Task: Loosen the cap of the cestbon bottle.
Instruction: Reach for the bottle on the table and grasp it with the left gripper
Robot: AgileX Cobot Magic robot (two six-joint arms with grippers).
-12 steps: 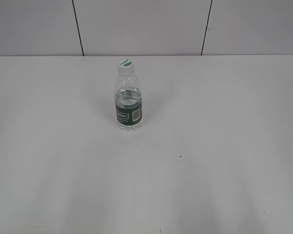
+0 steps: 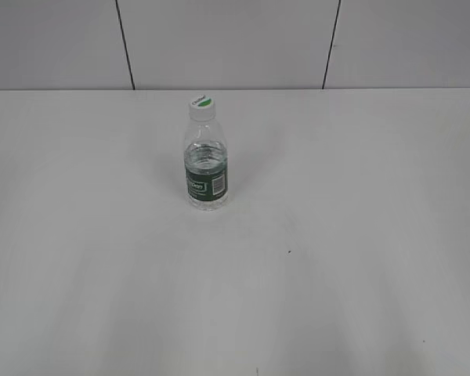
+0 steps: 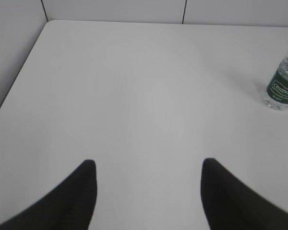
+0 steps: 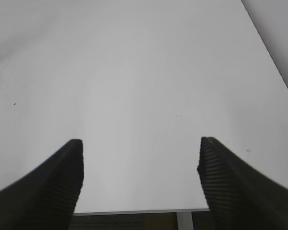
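The cestbon bottle (image 2: pixel 206 166) stands upright on the white table (image 2: pixel 337 235), a little left of the middle and towards the back. Its white cap (image 2: pixel 202 106) with a green patch sits on the neck. The bottle's lower part with the dark green label also shows at the right edge of the left wrist view (image 3: pixel 281 86); the cap is cut off there. My left gripper (image 3: pixel 148 165) is open and empty, far from the bottle. My right gripper (image 4: pixel 140 143) is open and empty over the table's near edge. Neither gripper shows in the exterior view.
A grey panelled wall (image 2: pixel 235 43) stands behind the table. The table's left edge (image 3: pixel 19 81) shows in the left wrist view, its right edge (image 4: pixel 271 55) and front edge (image 4: pixel 139 211) in the right wrist view. A small dark speck (image 2: pixel 290 251) lies on the tabletop.
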